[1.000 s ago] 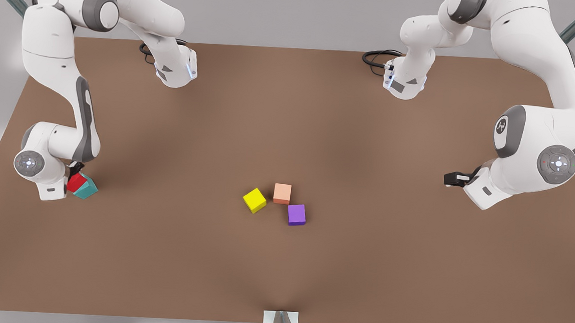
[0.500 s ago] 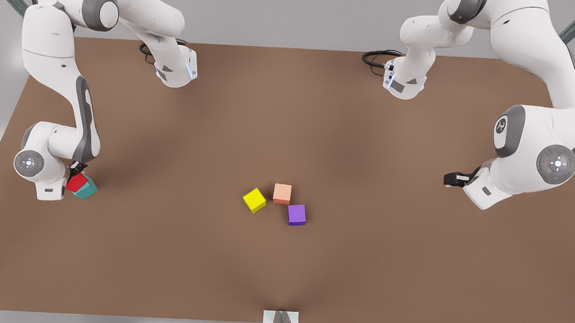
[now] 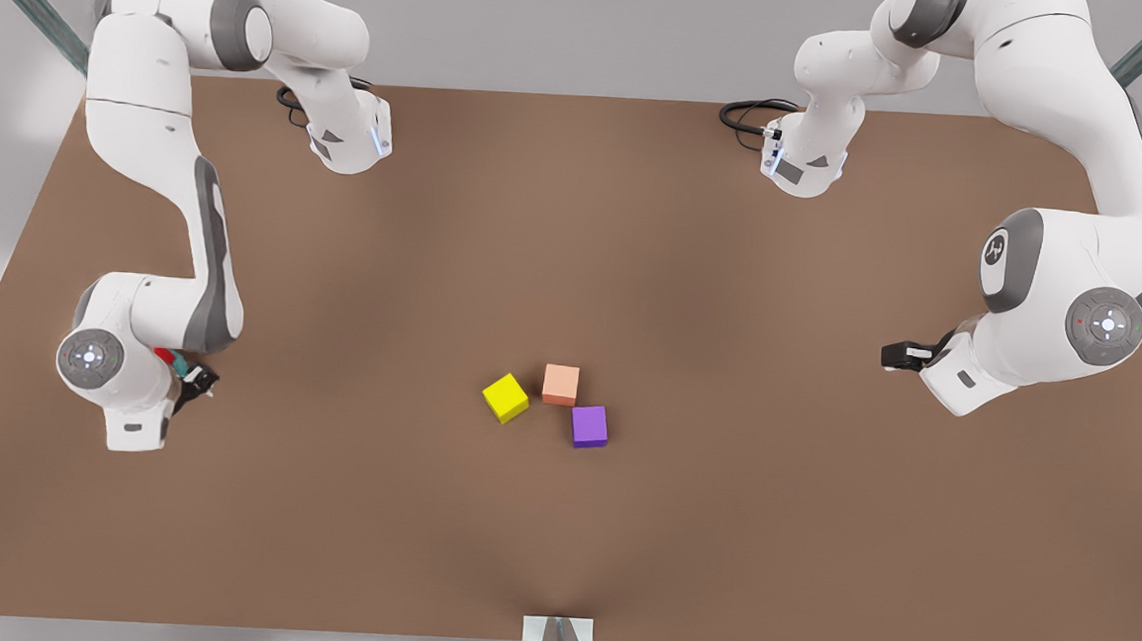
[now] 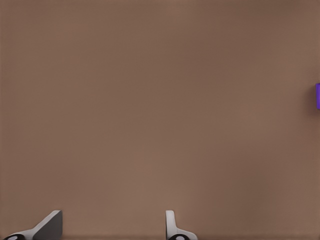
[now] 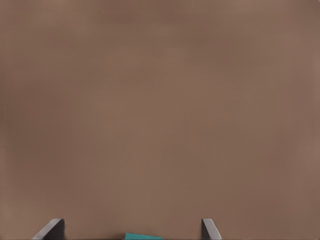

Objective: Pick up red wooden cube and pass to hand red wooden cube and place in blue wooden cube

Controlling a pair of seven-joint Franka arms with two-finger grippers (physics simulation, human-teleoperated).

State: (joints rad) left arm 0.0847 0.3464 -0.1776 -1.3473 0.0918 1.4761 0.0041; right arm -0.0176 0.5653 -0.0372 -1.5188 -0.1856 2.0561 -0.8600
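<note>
At the front view's left, only a sliver of the red wooden cube [image 3: 163,355] shows behind my right arm's wrist. A sliver of the blue wooden cube [image 3: 177,367], teal in colour, shows right beside it. How the two cubes sit on each other is hidden. My right gripper [image 3: 198,383] hangs just beside them. In the right wrist view this gripper [image 5: 131,227] is open, with the teal cube's edge [image 5: 142,236] low between its fingertips. My left gripper [image 3: 894,355], the hand, waits at the front view's right. In the left wrist view it [image 4: 112,226] is open and holds nothing.
A yellow cube [image 3: 506,398], a salmon-orange cube [image 3: 560,384] and a purple cube [image 3: 588,426] lie grouped at the middle of the brown table [image 3: 575,261]. The purple cube's edge [image 4: 317,96] shows in the left wrist view. Both arm bases stand at the table's far edge.
My right arm has swung toward the camera and to the front view's right, off the red cube, and its wrist now covers most of both cubes. The left arm has not moved.
</note>
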